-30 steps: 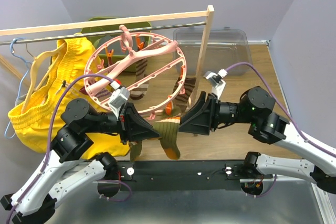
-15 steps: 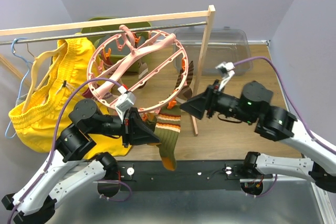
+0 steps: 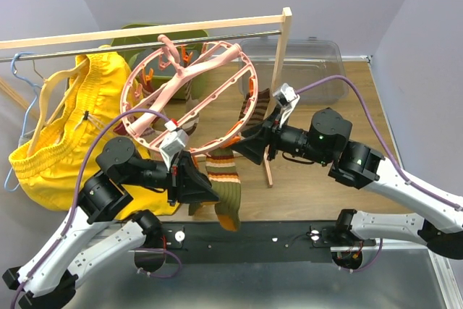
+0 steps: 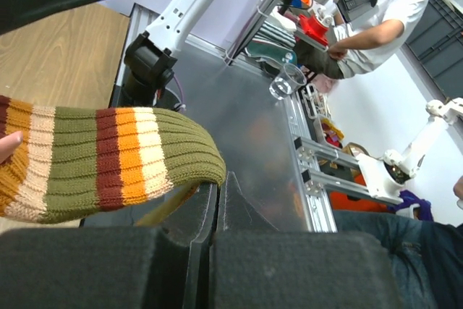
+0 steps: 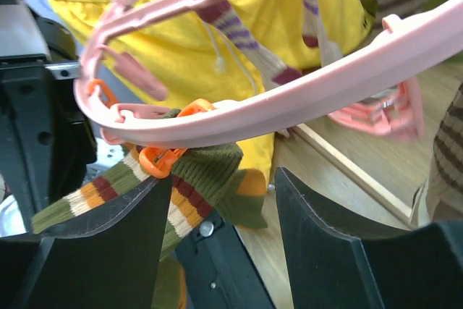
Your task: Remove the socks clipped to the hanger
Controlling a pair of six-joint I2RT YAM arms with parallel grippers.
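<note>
Below the hanger (image 3: pixel 189 77), left gripper (image 4: pixel 217 197) tight on striped sock (image 4: pixel 108 157), right gripper (image 5: pixel 224 179) spread

- The rail (image 3: pixel 108 35) runs left to right above the tabletop's (image 3: pixel 296 193) far side, its right end on an upright post (image 3: pixel 281 56).
- The wire hanger (image 3: pixel 20 63) hangs at the rail's left end, with the shorts (image 3: pixel 65 135) just right of it.
- The hanger (image 3: pixel 205 66) hangs tilted from the rail's middle, between shorts and post.
- The second sock (image 3: pixel 259 108) hangs at the hanger's right rim, just left of the post.
- The nearest sock (image 3: pixel 224 182) hangs from a clip (image 5: pixel 155 158) on the hanger's near rim and runs down to the left gripper (image 3: pixel 210 192), which pinches it.
- The right gripper (image 3: pixel 247 146) sits just right of that clip, under the rim, its fingers apart.
- The bin (image 3: pixel 318 63) stands at the tabletop's far right corner, behind the post.
</note>
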